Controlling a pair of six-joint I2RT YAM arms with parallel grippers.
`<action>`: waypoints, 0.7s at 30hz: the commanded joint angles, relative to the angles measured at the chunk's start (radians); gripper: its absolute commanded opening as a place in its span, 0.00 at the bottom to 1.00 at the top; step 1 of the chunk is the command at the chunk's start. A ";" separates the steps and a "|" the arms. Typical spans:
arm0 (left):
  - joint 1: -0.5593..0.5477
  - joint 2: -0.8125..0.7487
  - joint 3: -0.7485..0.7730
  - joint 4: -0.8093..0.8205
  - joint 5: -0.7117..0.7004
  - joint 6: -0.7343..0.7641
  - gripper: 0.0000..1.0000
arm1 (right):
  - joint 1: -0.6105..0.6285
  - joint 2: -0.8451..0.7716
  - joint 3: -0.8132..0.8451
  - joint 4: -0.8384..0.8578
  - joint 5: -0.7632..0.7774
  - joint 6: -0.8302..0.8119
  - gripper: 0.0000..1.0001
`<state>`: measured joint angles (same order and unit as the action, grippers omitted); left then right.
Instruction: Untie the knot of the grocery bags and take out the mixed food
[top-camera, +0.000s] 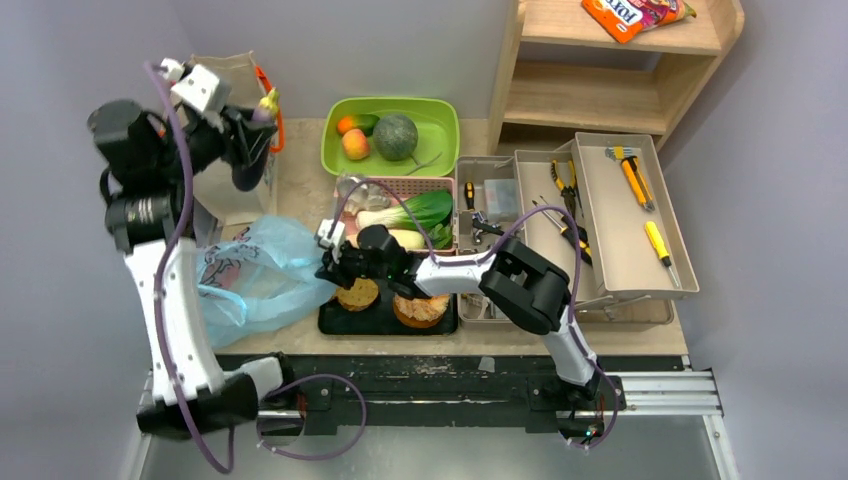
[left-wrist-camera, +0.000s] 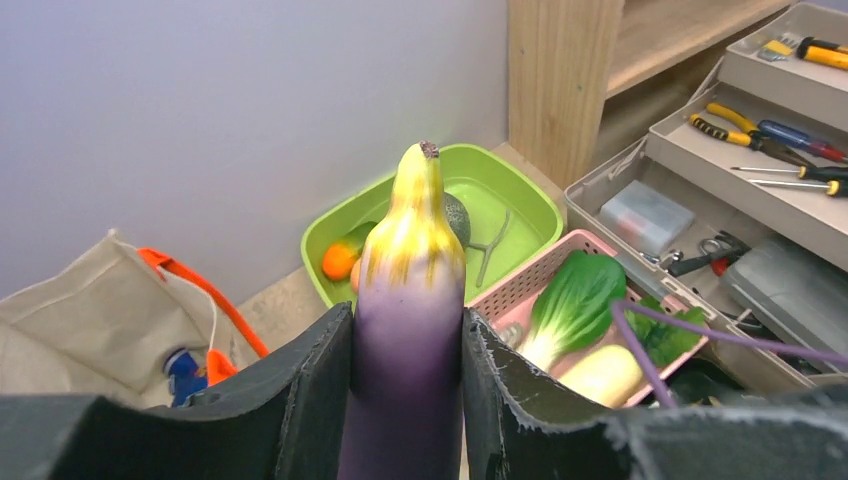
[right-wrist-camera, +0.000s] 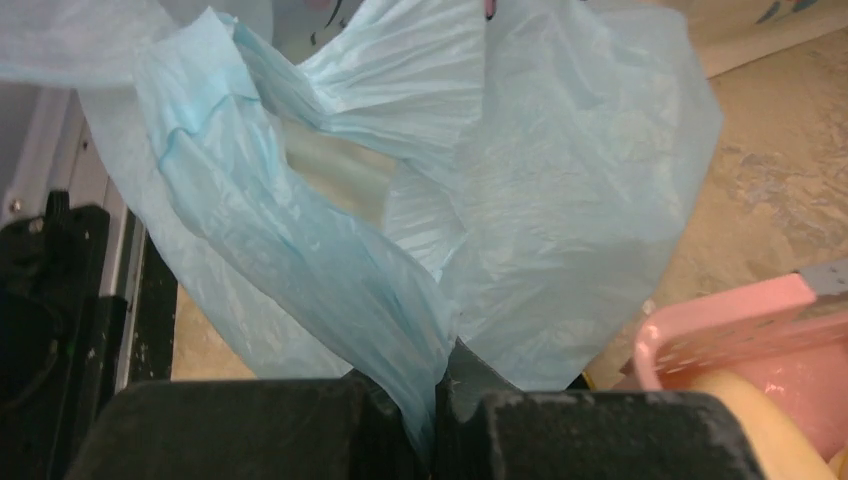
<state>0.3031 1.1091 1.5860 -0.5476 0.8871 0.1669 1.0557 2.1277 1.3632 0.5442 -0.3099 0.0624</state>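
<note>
Eggplant (left-wrist-camera: 412, 240): clamped in the left pincer (left-wrist-camera: 408, 345), purple body between the fingers, yellow cap poking out past the tips.
Long axis: straight along the fingers, cap end leading away from the wrist.
Left pincer: grasping the eggplant, held up clear of the canvas tote (left-wrist-camera: 70, 320), which sits below it and off to its left.
Green tub (left-wrist-camera: 515, 190): dead ahead, beyond the cap; orange (left-wrist-camera: 338, 262) and melon (left-wrist-camera: 455, 215) are in it.
Pink basket (left-wrist-camera: 530, 275): ahead and just right of the pincer, nearer than the tub; leafy greens (left-wrist-camera: 575, 295) and white radish (left-wrist-camera: 605, 375) are inside.
Coming move: my guess is a short swing right and down to the basket, laying the eggplant lengthwise.
Right pincer (right-wrist-camera: 440, 405): clenched on a fold of the light-blue plastic bag (right-wrist-camera: 400, 220), film fanning up and away from its tips.
Knot: can't spot one in that film.
Nearer arm: the left, since it carries the load.
</note>
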 joint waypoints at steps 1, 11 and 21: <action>-0.112 0.198 0.100 0.060 -0.100 0.017 0.00 | 0.028 -0.084 -0.039 0.138 0.094 -0.231 0.00; -0.377 0.506 0.151 -0.094 -0.091 0.212 0.00 | 0.056 -0.102 -0.099 0.192 0.086 -0.422 0.00; -0.468 0.677 0.284 -0.248 -0.210 0.239 0.69 | 0.054 -0.114 -0.116 0.177 0.082 -0.393 0.00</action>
<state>-0.1658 1.7641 1.7439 -0.7273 0.7345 0.4011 1.1061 2.0739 1.2488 0.6804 -0.2333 -0.3317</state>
